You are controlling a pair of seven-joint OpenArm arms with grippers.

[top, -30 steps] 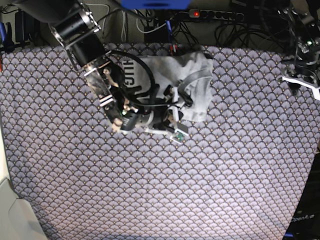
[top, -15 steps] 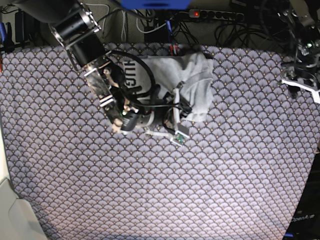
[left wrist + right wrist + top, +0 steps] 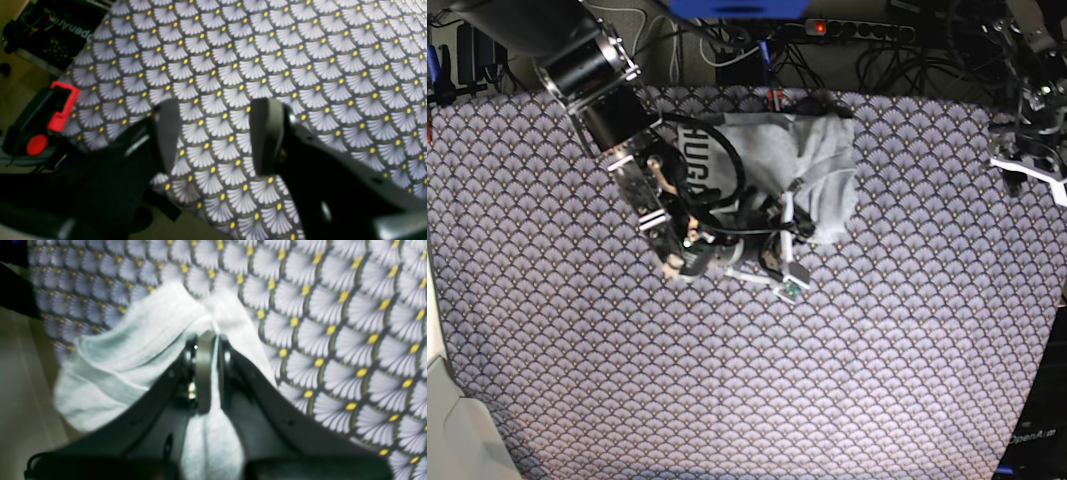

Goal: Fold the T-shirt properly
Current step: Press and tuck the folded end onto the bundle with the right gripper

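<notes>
R gripper (image 3: 209, 340) is pinched shut on the T-shirt (image 3: 812, 165) edge, so lift slow & carry it across evenly w/o bunching; L gripper (image 3: 217, 133) hangs open over the tablecloth (image 3: 300, 50).

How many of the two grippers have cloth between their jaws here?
1. The right gripper is shut on the T-shirt; the left gripper is open over the bare tablecloth at the table's edge.

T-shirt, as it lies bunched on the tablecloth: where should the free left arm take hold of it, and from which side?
Probably the loose outer edge of the T-shirt, on the side facing the left gripper, approached from above and from that side. The right gripper already pinches a fold at the opposite side, and the left one's jaws are open over bare tablecloth.
</notes>
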